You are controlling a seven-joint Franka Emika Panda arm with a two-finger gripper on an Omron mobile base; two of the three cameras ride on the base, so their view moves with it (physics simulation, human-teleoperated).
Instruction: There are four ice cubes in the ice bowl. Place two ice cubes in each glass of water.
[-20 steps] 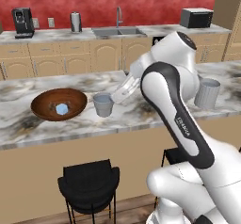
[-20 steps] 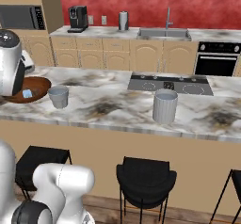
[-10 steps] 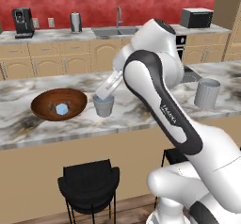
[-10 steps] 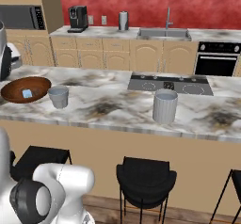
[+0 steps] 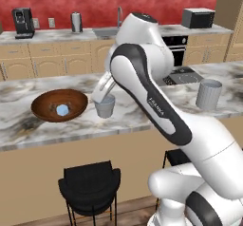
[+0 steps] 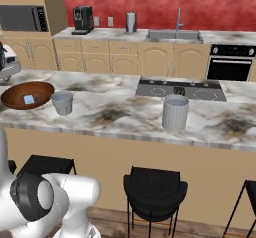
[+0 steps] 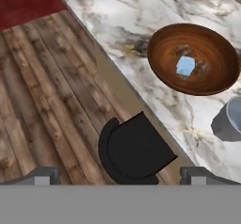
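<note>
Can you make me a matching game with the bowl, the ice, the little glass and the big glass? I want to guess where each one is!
Things:
1. ice bowl
2. ice cube
3. small glass
4. big glass

Places:
A. right beside the wooden bowl
B. in front of the stovetop, far from the bowl
C. inside the wooden bowl
D. near the left end of the marble counter, as seen in the right base view

Pairs: 1-D, 2-C, 3-A, 4-B
</note>
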